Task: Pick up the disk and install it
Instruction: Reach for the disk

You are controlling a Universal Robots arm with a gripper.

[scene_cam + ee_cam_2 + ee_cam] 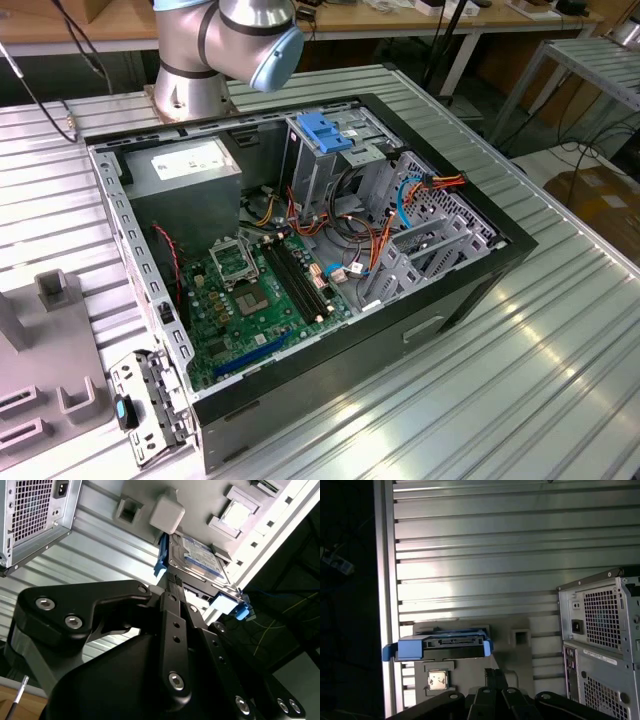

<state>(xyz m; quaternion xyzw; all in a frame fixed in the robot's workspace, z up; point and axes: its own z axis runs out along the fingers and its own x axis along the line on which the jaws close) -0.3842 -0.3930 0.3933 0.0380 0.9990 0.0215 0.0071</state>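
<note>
Disk label, second wrist view

Ribbed shiny metal table; disk railed in blue plastic.

The disk is a flat dark drive with a blue-and-white label on its broad face and bright blue rails along both long sides. It lies close in front of the gripper, ungrasped.

A robotics workshop: a ribbed aluminium table bearing an opened computer case, wooden benches behind.
</note>
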